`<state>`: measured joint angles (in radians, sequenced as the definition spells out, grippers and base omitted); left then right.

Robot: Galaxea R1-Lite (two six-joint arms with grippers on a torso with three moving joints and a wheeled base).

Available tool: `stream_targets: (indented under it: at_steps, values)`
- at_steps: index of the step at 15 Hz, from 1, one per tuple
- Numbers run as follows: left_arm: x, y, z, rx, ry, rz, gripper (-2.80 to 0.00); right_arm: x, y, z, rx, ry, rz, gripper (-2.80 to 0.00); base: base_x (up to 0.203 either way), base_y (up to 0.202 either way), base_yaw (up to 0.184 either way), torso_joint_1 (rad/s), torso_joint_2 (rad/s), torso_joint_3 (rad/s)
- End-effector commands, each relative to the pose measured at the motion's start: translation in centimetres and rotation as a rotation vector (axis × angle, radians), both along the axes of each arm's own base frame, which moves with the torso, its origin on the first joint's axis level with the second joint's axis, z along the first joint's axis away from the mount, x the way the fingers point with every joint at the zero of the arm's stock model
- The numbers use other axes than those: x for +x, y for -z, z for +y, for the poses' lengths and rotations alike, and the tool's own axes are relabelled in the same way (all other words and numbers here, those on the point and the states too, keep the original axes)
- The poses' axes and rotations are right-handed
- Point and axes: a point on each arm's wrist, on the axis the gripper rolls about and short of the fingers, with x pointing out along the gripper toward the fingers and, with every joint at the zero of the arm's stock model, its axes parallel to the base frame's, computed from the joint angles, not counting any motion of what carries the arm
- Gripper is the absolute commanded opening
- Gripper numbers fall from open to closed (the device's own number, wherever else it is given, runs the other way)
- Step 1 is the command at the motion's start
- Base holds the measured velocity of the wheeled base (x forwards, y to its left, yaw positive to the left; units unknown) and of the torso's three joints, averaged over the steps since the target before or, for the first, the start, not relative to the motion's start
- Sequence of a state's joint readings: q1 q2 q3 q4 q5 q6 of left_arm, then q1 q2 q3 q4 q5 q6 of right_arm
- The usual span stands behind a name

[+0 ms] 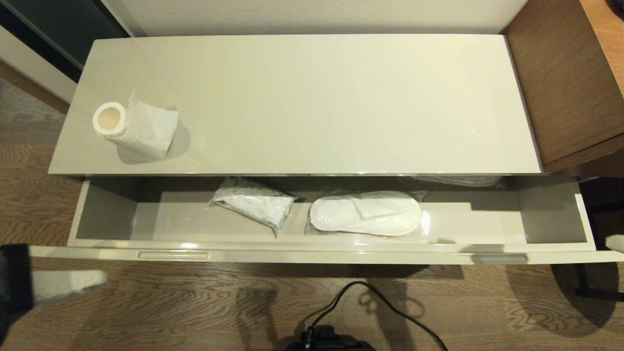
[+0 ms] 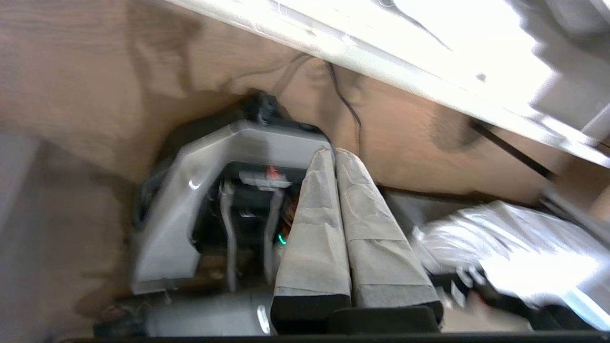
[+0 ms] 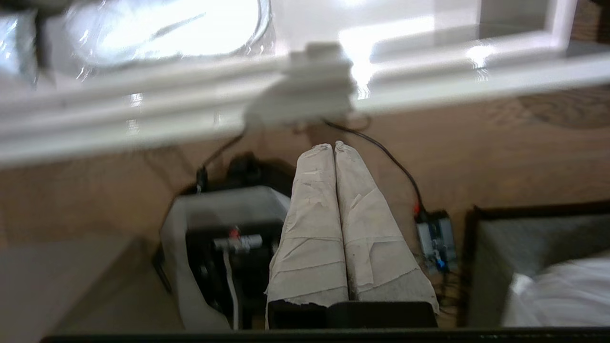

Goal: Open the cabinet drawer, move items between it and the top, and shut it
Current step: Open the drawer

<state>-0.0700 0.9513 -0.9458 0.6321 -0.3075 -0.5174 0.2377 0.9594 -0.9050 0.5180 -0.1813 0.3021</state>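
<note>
The white toilet paper roll [image 1: 134, 129] stands upright on the left part of the glossy cream top [image 1: 312, 97], a loose flap sticking up. The cabinet drawer [image 1: 312, 254] is pulled out, and its pale grey floor [image 1: 185, 219] shows. My left gripper [image 1: 92, 280] hangs low over the floor in front of the drawer's left end. In the left wrist view its taped fingers [image 2: 314, 214] are pressed together, so the left gripper [image 2: 333, 152] is shut on nothing. My right gripper [image 1: 615, 242] sits at the drawer's right end. The right gripper [image 3: 333, 146] is shut and empty too.
Inside the drawer lie a white packet with print [image 1: 253, 202] and plastic-wrapped white slippers [image 1: 365, 213]. Brown wooden furniture [image 1: 560, 83] adjoins the cabinet on the right. A black cable [image 1: 370, 297] runs over the wood floor to my base [image 3: 219, 214].
</note>
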Motion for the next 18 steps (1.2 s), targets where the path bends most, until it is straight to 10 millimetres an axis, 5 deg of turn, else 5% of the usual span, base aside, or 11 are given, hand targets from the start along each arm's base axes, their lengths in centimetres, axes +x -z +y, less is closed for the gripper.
stream_targets:
  at_steps: [1, 6, 12, 15, 18]
  values:
    - [-6.3, -1.1, 0.4, -0.022, -0.008, -0.063, -2.8, -4.9, -0.5, -1.2, 0.008, -0.001, -0.032, -2.8, 0.0, 0.0, 0.0, 0.0, 0.0, 0.0]
    - [-4.8, -0.6, 0.4, -0.026, -0.035, -0.036, -2.8, -3.8, 0.0, -0.9, 0.012, 0.008, -0.004, -2.8, 0.0, 0.0, 0.0, 0.0, 0.0, 0.0]
    - [3.5, 3.8, 0.1, -0.069, -0.076, -0.129, -2.8, 6.0, 4.8, 1.4, 0.088, 0.083, 0.031, -2.8, 0.0, 0.0, 0.0, 0.0, 0.0, 0.0]
    - [7.5, 5.7, 0.0, -0.071, -0.078, -0.135, -2.8, 9.0, 6.9, 2.2, 0.099, 0.09, 0.027, -2.8, 0.0, 0.0, 0.0, 0.0, 0.0, 0.0]
    - [10.4, 7.7, -0.1, -0.07, -0.079, -0.114, -2.8, 10.0, 9.0, 2.4, 0.089, 0.089, 0.079, -2.8, 0.0, 0.0, 0.0, 0.0, 0.0, 0.0]
